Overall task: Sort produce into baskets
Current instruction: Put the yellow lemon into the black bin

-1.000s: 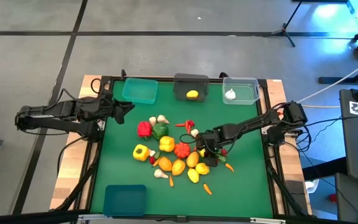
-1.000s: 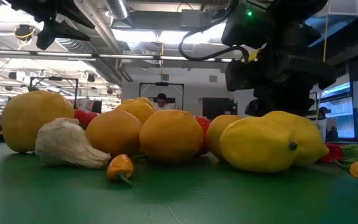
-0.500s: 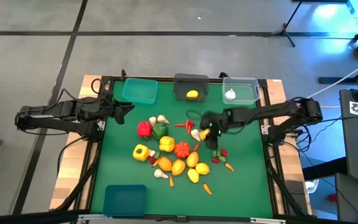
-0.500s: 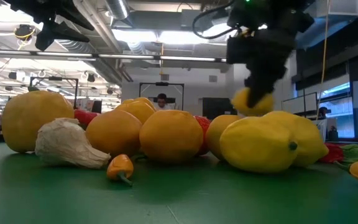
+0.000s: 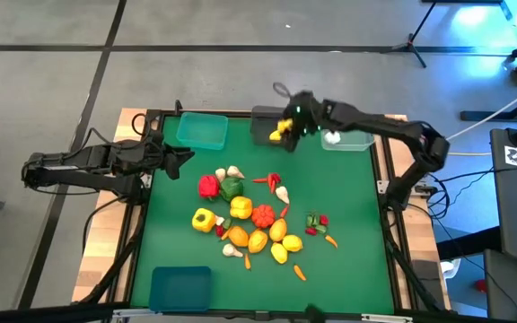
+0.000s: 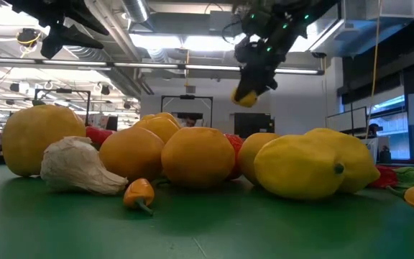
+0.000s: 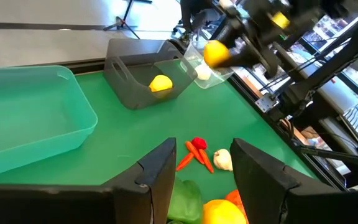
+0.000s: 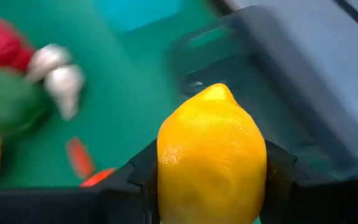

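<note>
lemon (image 8: 211, 155): clamped in right gripper (image 5: 287, 126) – long axis upright, nipple up (wrist view)
left gripper (image 5: 185, 154): part open, idle

The right arm stretches from the table's right edge toward its far side, elbow bent, its wrist raised well above the surface. The right gripper (image 5: 287, 126) is clamped on a lemon (image 8: 211, 155), one finger on each side. The left arm lies low along the table's left side, forearm level, the left gripper (image 5: 185, 155) partly open and waiting.
</note>
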Robot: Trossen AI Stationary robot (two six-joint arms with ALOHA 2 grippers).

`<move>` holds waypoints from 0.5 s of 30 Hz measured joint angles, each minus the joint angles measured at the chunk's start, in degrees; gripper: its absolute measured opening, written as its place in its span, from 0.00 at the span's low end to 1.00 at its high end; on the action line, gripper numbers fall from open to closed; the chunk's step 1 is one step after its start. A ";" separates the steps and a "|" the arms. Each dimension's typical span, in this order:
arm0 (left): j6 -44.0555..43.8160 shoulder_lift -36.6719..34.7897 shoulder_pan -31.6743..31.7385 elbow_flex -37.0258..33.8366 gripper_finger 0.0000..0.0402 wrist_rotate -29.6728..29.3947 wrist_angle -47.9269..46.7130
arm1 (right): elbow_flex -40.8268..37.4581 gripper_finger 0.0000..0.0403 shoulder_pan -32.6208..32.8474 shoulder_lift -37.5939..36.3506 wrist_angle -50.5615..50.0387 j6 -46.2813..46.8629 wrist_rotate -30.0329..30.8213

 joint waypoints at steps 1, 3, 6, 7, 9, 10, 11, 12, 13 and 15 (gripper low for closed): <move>0.00 0.00 0.00 0.00 0.37 -0.01 0.00 | 1.07 0.43 -1.55 0.90 -0.32 0.00 0.04; 0.02 0.00 0.00 0.00 0.37 -0.02 -0.02 | 2.97 0.43 -4.20 2.88 -0.21 0.00 0.13; 0.04 0.00 0.00 0.00 0.37 -0.02 -0.04 | 4.17 0.43 -7.07 5.79 -0.71 0.00 0.22; 0.07 0.00 0.00 0.00 0.37 -0.02 -0.04 | 4.29 0.43 -7.69 6.82 -0.83 0.00 0.20; 0.06 0.00 0.00 0.00 0.37 -0.02 -0.06 | 4.46 0.43 -8.44 8.62 -1.41 0.01 0.15; 0.07 0.00 0.00 0.00 0.37 -0.02 -0.07 | 4.46 0.43 -8.82 9.30 -1.87 -0.01 0.06; 0.06 0.00 0.00 0.00 0.37 -0.03 -0.07 | 4.46 0.44 -9.09 9.87 -1.91 -0.02 -0.07; 0.06 0.00 0.00 0.00 0.37 -0.04 -0.07 | 4.46 0.44 -9.17 10.28 -1.87 -0.02 -0.17; 0.05 0.02 0.00 0.00 0.37 -0.04 -0.07 | 4.46 0.45 -9.18 10.57 -1.96 -0.03 -0.17; 0.07 0.00 0.00 0.00 0.37 -0.15 -0.07 | 4.46 0.47 -9.18 10.74 -1.90 -0.27 -0.12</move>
